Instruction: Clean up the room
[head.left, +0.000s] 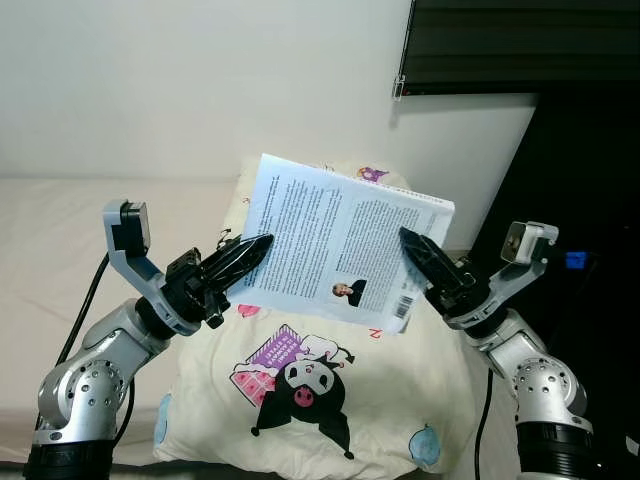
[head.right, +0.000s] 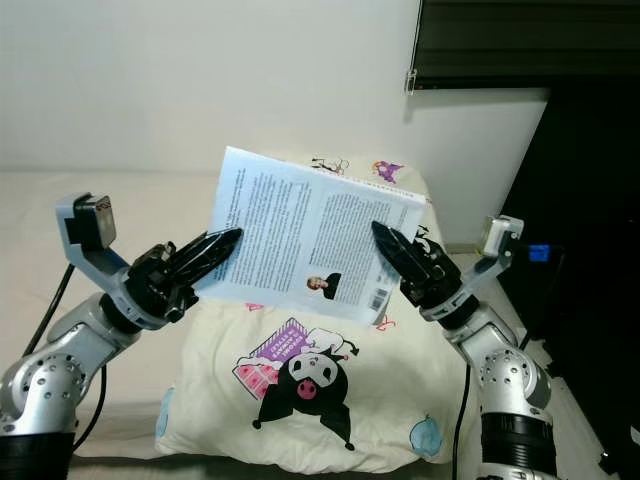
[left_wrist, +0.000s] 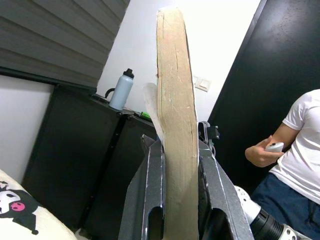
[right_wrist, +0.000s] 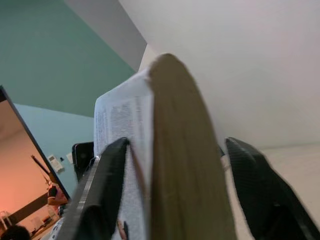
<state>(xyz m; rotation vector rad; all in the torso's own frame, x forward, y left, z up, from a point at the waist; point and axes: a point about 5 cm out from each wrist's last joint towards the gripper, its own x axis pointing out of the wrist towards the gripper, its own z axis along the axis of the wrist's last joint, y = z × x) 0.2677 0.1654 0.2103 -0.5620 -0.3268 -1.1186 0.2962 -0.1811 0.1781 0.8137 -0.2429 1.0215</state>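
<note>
Book (head.left: 340, 245) seemingly clamped between the left gripper's jaws only.

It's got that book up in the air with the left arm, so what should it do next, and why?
Probably carry the book away from the pillow, keeping the left grip. The left gripper and right gripper pinch opposite edges, so letting one go might tip it.

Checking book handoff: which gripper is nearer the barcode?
Right. The right gripper is open around the book's edge beside the barcode; the left gripper holds the opposite edge.
</note>
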